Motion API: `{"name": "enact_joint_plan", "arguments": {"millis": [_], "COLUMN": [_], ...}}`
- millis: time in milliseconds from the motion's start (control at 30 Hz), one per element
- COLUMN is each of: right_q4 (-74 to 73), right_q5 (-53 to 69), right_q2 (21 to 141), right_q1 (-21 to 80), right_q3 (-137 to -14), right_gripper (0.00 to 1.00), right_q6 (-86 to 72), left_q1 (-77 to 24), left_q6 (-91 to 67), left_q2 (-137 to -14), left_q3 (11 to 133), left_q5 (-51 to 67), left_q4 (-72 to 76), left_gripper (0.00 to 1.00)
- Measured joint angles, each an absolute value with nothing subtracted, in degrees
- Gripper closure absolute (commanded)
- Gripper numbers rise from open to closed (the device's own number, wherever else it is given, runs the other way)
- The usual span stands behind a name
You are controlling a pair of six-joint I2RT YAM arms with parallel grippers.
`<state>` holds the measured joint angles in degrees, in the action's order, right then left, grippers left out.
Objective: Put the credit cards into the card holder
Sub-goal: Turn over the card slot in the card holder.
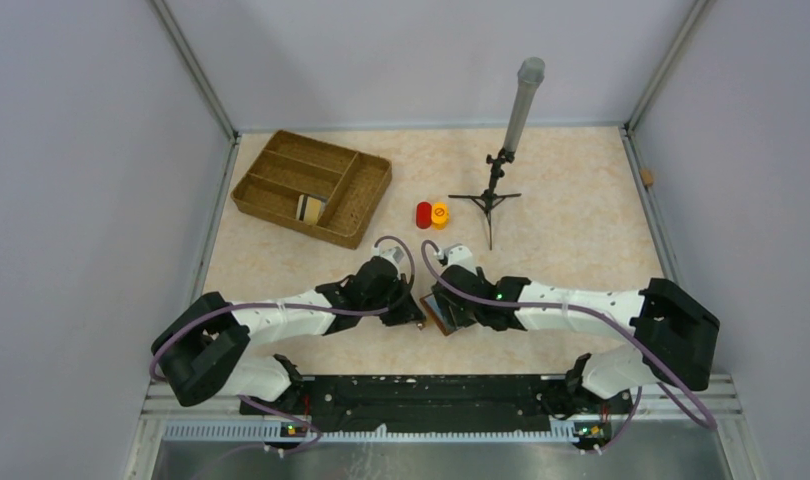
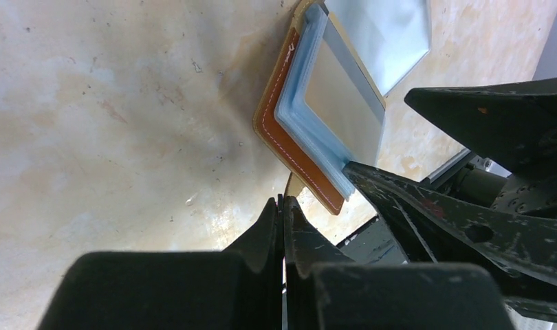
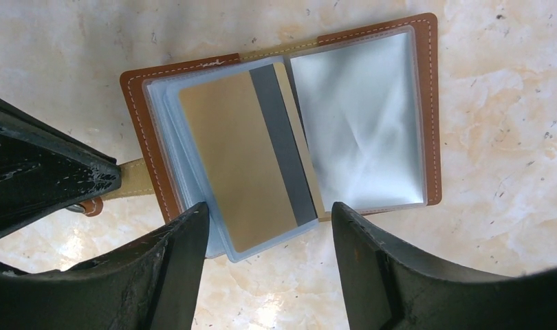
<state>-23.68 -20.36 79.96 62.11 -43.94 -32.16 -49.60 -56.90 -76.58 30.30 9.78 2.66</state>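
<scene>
Right gripper (image 3: 269,223), fingers spread wide, straddles the 6 o'clock edge of a gold credit card (image 3: 227,165) lying in a clear sleeve of the open card holder (image 3: 144,117). Left gripper (image 2: 282,206), pinched shut, clamps the holder's strap (image 3: 135,187) at 9 o'clock. Holder lies on the table (image 3: 509,240) between both arms; wicker tray (image 1: 373,205) at 10 o'clock.

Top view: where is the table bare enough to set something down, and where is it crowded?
Bare: the broad patch right of the tripod stand, up to the wall; the patch between the wicker tray and the left arm. Crowded: near centre, where left gripper and right gripper meet at the open wallet; also around the caps.
</scene>
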Motion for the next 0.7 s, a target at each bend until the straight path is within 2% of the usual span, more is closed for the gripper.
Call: {"name": "enact_joint_plan", "arguments": {"millis": [700], "right_q4": [-28.21], "right_q5": [-26.22], "right_q2": [75.96], "right_q1": [62.13], "right_q3": [-45.12], "right_gripper": [0.36], "right_q6": [-33.67], "left_q1": [-49.56], "left_q6": [-56.49], "left_q2": [-76.77], "left_q3": [30.3], "left_q5": [7.4], "left_q4": [-0.01], "left_gripper": [1.0]}}
